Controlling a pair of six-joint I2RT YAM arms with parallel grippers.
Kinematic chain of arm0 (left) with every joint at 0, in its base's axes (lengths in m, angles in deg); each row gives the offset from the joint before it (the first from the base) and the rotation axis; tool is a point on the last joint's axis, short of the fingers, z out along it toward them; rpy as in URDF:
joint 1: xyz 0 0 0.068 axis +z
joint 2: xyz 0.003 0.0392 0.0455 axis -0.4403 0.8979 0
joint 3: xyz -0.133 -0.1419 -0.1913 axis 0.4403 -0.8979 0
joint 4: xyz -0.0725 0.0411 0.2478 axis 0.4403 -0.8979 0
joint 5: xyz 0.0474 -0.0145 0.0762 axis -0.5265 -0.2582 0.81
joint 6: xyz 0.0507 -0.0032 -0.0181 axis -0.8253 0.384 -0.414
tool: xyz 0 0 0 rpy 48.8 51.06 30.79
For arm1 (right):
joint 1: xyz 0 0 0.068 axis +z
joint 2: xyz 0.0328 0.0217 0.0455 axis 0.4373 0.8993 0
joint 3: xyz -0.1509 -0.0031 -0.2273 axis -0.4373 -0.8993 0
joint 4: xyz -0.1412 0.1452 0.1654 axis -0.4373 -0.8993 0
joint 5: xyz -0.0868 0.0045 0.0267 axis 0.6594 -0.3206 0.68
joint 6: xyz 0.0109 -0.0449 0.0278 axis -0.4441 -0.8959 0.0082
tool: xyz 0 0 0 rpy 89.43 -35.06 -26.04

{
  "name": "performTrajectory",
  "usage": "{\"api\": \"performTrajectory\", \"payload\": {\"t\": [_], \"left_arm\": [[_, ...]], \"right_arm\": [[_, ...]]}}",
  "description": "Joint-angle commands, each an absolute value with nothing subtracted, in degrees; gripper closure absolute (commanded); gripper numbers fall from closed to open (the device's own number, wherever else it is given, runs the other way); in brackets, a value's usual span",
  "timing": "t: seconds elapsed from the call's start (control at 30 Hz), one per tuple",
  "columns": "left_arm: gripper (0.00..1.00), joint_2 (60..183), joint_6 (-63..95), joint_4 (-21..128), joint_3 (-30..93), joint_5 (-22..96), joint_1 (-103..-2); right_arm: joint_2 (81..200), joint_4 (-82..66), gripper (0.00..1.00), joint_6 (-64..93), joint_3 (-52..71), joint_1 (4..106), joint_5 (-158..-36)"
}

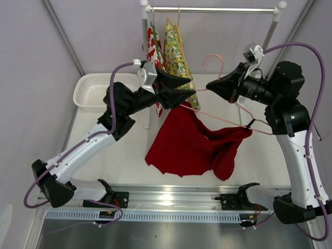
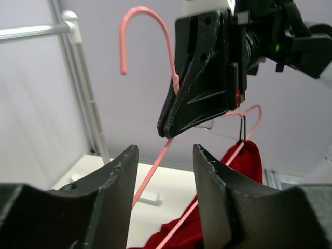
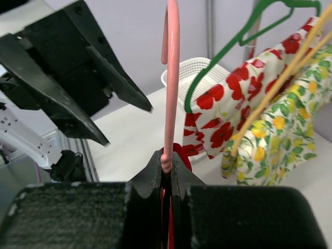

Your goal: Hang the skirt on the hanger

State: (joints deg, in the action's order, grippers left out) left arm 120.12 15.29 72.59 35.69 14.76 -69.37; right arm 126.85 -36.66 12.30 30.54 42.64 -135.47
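Observation:
The pink hanger (image 1: 222, 65) is held in the air in front of the rack, tilted, hook up. My right gripper (image 1: 209, 87) is shut on its neck, as the right wrist view (image 3: 166, 162) shows with the wire (image 3: 170, 78) rising from between the pads. The red skirt (image 1: 189, 142) hangs from the hanger. A black clip (image 1: 250, 124) pins it at the right end; the rest droops above the table. My left gripper (image 1: 193, 87) is open and empty, tips facing the right gripper near the hanger's left arm. In the left wrist view the wire (image 2: 150, 176) runs between its jaws (image 2: 165, 150).
A clothes rail (image 1: 212, 9) spans the back. A flower-print garment (image 1: 152, 41) on a green hanger (image 3: 223, 52) and a yellow-green garment (image 1: 176, 52) hang from it, just behind the grippers. A white basket (image 1: 93, 88) stands at the back left.

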Motion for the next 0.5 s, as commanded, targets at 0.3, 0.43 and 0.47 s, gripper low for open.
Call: {"api": "performTrajectory", "payload": {"t": [0.3,0.43,0.47], "left_arm": [[0.43,115.4,13.8,76.2,36.5,32.4,-69.5],[0.43,115.5,13.2,75.2,36.5,36.1,-69.5],[0.43,115.4,13.0,74.8,36.5,36.4,-69.5]], "right_arm": [[118.1,-38.4,1.00,16.0,29.5,36.0,-143.0],[116.8,-42.5,1.00,15.4,32.3,34.5,-139.8],[117.0,-45.7,1.00,14.6,33.6,34.0,-138.8]]}}
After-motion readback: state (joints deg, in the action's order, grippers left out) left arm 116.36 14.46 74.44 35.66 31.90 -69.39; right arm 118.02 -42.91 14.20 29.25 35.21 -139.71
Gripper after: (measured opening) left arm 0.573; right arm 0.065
